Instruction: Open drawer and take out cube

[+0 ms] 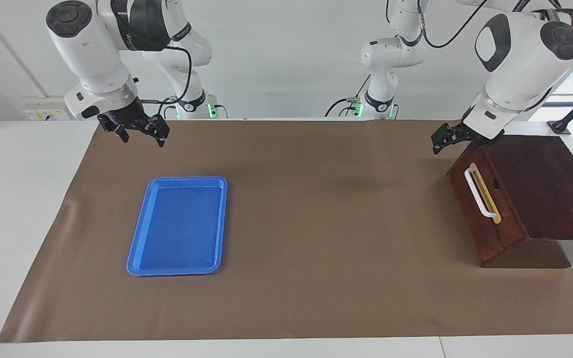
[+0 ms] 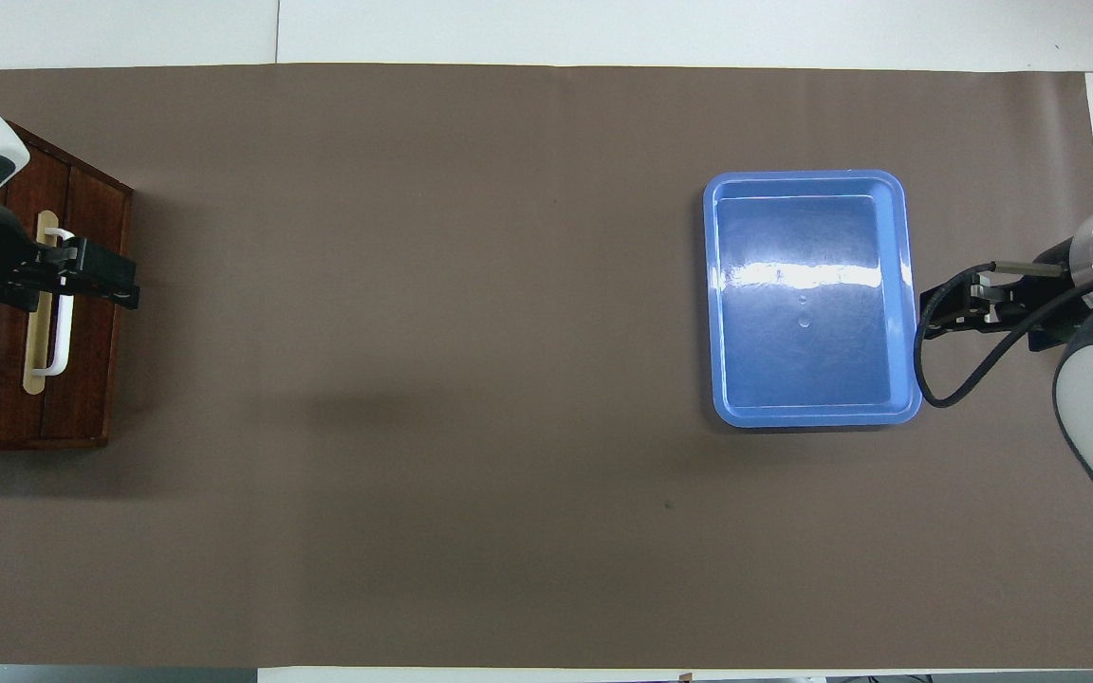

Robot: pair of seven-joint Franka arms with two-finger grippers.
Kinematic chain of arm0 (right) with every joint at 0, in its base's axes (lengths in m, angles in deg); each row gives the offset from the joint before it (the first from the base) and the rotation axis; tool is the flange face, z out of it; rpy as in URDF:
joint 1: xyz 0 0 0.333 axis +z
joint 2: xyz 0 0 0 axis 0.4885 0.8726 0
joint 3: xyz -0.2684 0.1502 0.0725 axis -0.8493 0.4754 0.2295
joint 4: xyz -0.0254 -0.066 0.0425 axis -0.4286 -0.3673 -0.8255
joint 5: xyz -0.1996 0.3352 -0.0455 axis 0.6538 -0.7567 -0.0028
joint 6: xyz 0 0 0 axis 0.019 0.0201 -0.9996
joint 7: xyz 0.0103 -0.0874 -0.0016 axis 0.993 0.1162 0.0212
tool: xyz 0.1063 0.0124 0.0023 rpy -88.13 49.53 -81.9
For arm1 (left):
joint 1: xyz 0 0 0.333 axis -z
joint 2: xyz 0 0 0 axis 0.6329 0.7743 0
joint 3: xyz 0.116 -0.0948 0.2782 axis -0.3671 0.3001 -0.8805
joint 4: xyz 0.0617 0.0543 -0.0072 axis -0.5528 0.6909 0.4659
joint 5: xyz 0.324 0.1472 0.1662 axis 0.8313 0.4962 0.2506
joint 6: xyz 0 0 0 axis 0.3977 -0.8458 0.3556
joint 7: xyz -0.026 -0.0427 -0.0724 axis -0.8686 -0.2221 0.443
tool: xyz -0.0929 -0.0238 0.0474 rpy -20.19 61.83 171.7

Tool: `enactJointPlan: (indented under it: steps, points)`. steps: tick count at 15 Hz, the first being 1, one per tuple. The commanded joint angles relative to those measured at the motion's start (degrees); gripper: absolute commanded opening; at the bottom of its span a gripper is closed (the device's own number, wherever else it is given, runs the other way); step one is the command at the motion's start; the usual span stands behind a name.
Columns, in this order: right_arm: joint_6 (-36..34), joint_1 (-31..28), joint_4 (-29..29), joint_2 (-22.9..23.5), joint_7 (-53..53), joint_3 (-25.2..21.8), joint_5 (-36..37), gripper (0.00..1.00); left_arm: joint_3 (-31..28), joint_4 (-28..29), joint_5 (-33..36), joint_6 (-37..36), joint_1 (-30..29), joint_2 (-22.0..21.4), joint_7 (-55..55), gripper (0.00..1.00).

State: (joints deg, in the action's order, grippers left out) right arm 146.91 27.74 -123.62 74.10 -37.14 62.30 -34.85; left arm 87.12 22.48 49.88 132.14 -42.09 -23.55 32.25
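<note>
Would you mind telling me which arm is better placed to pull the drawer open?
The left. Its gripper hangs open by the drawer, close to the white handle. The right gripper waits open at the other end, near the blue tray.

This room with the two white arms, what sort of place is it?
Probably a robotics lab: two white arms with a left gripper and right gripper over a brown paper-covered table, staged with a blue plastic tray and dark wooden drawer.
</note>
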Motion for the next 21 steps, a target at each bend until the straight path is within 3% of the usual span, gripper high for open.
enactJointPlan:
  steps: [1,21]
  points:
    - [0.01,-1.22,-0.63,-0.97,-0.93,0.8,-0.3,1.0,-0.49,1.42,1.23,1.96,0.63,-1.06,-0.17,1.0]
    - [-0.43,-1.22,-0.63,-0.97,-0.85,0.72,-0.3,1.0,-0.58,2.3,4.48,3.99,2.92,-1.41,-2.37,1.0]
